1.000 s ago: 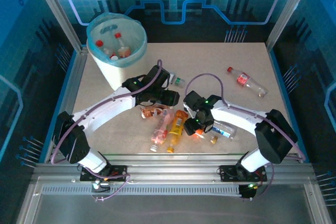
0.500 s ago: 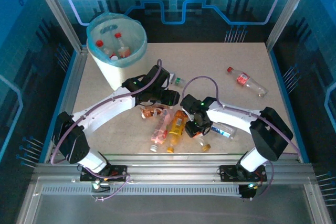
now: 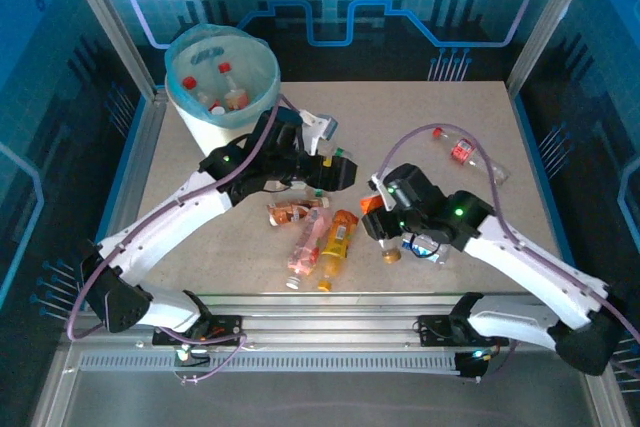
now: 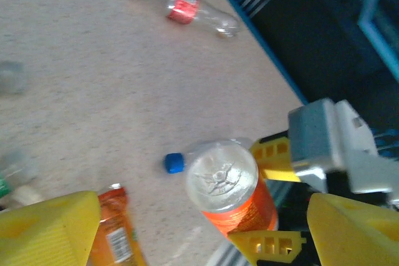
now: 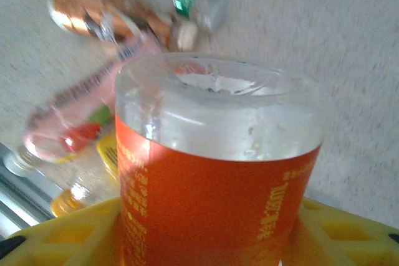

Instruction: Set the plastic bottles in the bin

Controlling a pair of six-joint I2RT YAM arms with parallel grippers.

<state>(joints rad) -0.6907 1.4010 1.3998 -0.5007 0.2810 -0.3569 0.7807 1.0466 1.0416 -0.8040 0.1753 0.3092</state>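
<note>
My right gripper (image 3: 377, 215) is shut on a clear bottle with an orange label (image 5: 215, 172), held off the table with its base (image 4: 222, 175) pointing away from the fingers (image 5: 59, 232). My left gripper (image 3: 336, 174) hangs open over the table just left of it, nothing between its yellow fingers (image 4: 50, 228). The white bin (image 3: 222, 82) with its blue liner stands at the back left and holds a few red-capped bottles (image 3: 233, 97). On the table lie a brown-orange bottle (image 3: 291, 213), a pink one (image 3: 303, 247), an orange one (image 3: 338, 237), and a clear red-labelled one (image 3: 465, 152).
A small green-labelled bottle (image 3: 343, 155) lies by the left gripper. A clear bottle with a blue cap (image 4: 174, 162) lies under the right arm. Metal frame rails (image 3: 300, 302) edge the table.
The right arm has risen with the orange-labelled bottle lifted off the table. The left arm has lifted and moved slightly to the right, its gripper staying open.
</note>
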